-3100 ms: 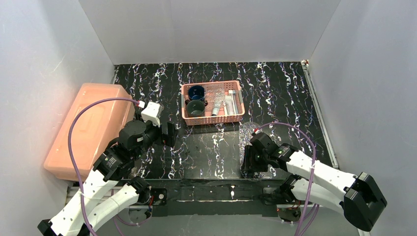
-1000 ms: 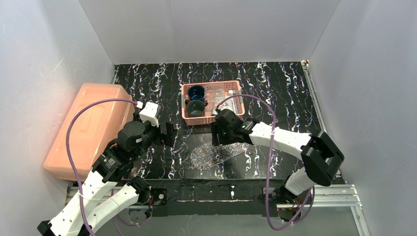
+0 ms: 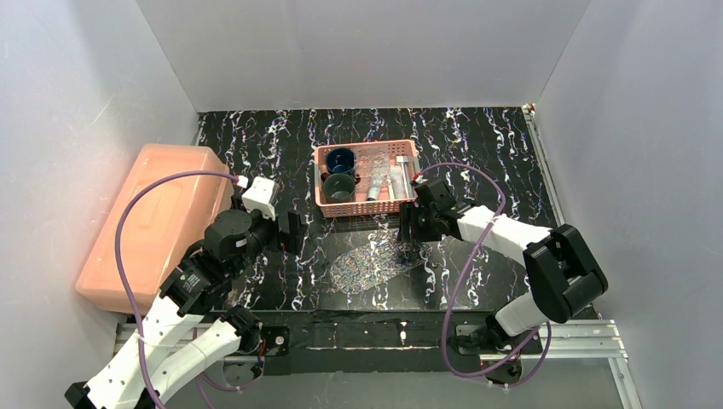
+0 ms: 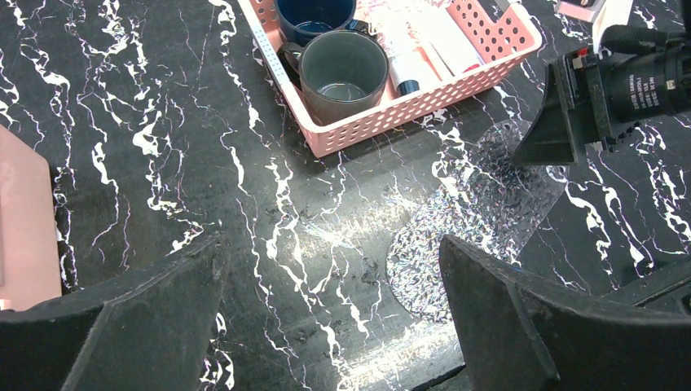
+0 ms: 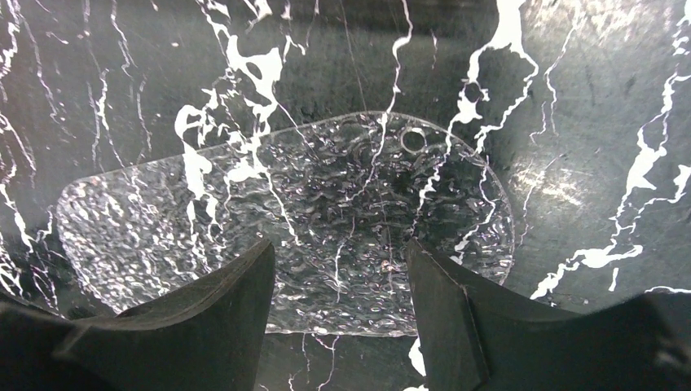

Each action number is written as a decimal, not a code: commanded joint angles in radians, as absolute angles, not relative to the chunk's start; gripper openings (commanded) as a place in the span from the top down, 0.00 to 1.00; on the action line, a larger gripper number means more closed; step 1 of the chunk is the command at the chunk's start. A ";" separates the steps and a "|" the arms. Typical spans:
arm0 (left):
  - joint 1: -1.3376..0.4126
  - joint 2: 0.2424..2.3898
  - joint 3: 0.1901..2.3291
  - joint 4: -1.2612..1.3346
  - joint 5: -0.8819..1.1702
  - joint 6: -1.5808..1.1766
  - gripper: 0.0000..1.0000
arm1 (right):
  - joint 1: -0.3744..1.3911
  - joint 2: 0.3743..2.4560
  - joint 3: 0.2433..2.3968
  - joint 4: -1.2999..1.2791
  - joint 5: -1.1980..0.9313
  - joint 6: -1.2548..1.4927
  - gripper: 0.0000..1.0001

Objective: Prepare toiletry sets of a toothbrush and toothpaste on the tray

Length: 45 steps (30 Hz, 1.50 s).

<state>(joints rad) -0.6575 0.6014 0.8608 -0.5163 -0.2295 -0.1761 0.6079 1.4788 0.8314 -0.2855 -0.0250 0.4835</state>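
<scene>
Clear speckled tray (image 3: 368, 266) lies flat on the marbled black table (image 3: 477, 145), just in front of the pink basket (image 3: 358, 207), not touching it.

Right end effector (image 3: 411, 233) sits at the basket's front right corner, over the tray's nearer end. Jaws partway apart, nothing between them.

Left end effector (image 4: 330, 252) sits front-left of the basket. Jaws spread wide, empty.

In the basket: a blue mug (image 3: 340, 159) and a grey mug (image 3: 339, 187) on the left, white tubes (image 4: 411, 45) on the right. Toothbrush not distinguishable among them.
</scene>
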 commanded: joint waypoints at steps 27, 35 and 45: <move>-0.653 0.603 0.885 -0.523 -0.244 -0.178 0.01 | 0.599 1.394 0.658 -0.376 0.043 0.517 0.32; -0.653 0.600 0.883 -0.523 -0.244 -0.178 0.01 | 0.640 1.317 0.578 -0.389 0.047 0.571 0.32; -0.653 0.597 0.884 -0.523 -0.245 -0.178 0.01 | 0.773 1.251 0.500 -0.380 0.093 0.689 0.32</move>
<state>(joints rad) -0.6575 0.6014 0.8608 -0.5175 -0.2291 -0.1764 0.7219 1.2419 0.5743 -0.2611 0.0910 0.6079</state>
